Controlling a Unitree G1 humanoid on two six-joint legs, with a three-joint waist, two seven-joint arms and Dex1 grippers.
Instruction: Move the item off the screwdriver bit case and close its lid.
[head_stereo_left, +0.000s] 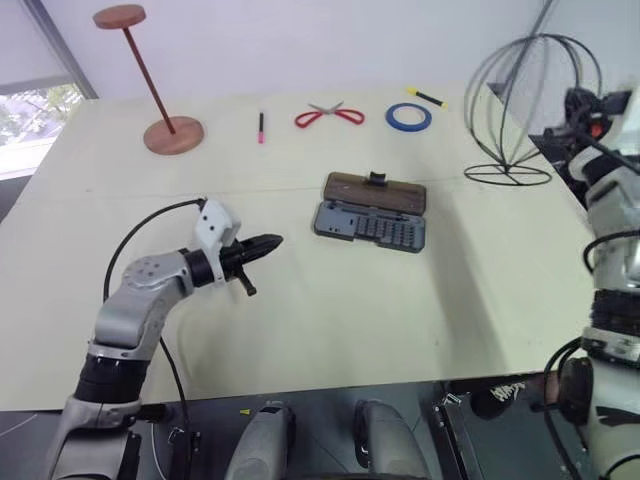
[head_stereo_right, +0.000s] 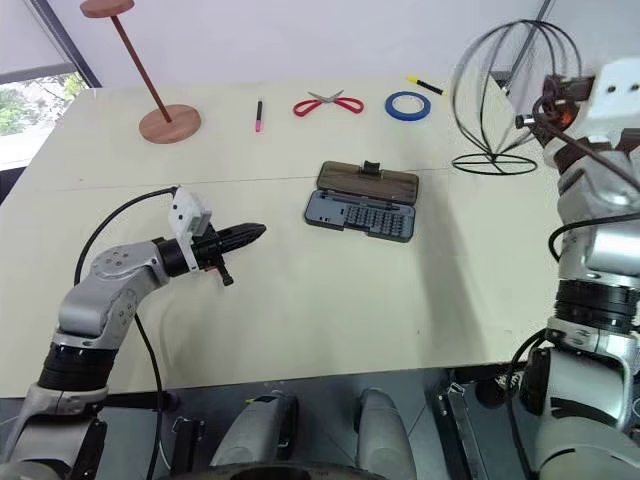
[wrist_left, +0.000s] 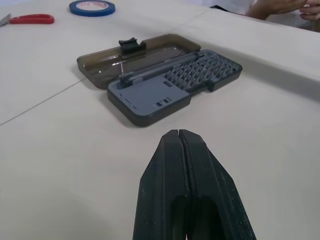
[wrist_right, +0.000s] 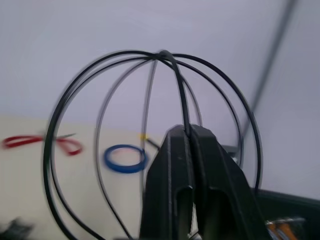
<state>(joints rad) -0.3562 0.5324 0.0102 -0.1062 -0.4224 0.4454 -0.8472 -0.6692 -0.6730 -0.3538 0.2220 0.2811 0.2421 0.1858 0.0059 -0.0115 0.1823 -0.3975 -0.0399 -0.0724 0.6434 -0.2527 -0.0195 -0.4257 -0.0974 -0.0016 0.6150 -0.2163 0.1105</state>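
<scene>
The wire ball (head_stereo_left: 525, 110) is pinched by the closed right claw (wrist_right: 187, 131) and held at the table's (head_stereo_left: 300, 320) far right, off the bit case (head_stereo_left: 370, 212). The brown lid (head_stereo_left: 375, 190) is not shut yet. The left claw (wrist_left: 178, 136) is closed and empty.

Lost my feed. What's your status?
Right gripper shut on wire cage, off the case. Left gripper shut, empty. Bit case open, lid flat, unobstructed.
</scene>
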